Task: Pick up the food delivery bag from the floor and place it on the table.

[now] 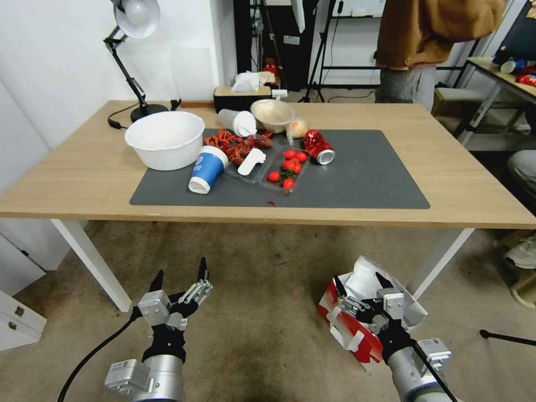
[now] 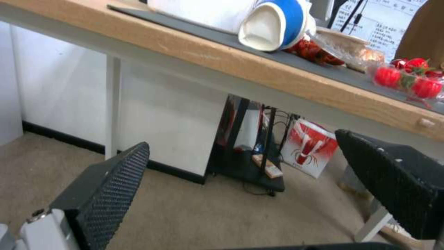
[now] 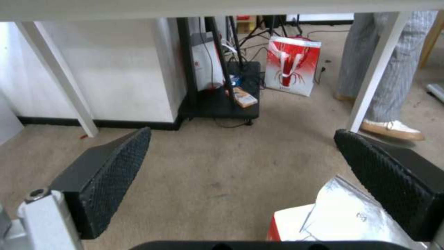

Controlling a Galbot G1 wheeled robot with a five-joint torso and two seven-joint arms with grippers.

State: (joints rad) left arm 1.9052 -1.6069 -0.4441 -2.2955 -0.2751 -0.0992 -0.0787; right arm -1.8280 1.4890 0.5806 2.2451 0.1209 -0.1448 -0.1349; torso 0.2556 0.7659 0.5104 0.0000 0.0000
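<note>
The food delivery bag (image 1: 357, 341) stands on the floor (image 1: 268, 318) at the lower right, white with red sides, its top flaps spread and the silver foil lining (image 3: 342, 215) showing. My right gripper (image 1: 360, 281) hovers open well above and short of the bag, pointing nearly level; in the right wrist view (image 3: 242, 135) the bag sits by one finger (image 3: 393, 180), not between the two. My left gripper (image 1: 180, 269) hangs open over bare floor to the left, holding nothing, below the front edge of the table (image 1: 84, 178). The dark grey mat (image 1: 363, 178) has free room on its right half.
On the mat's left half stand a white bowl (image 1: 165, 138), a tipped blue cup (image 1: 206, 168), trays of crayfish and tomatoes (image 1: 287, 166) and a red can (image 1: 319, 148). A white table leg (image 1: 441, 262) rises beside the bag. Another red-and-white bag (image 3: 291, 66) stands beyond the table.
</note>
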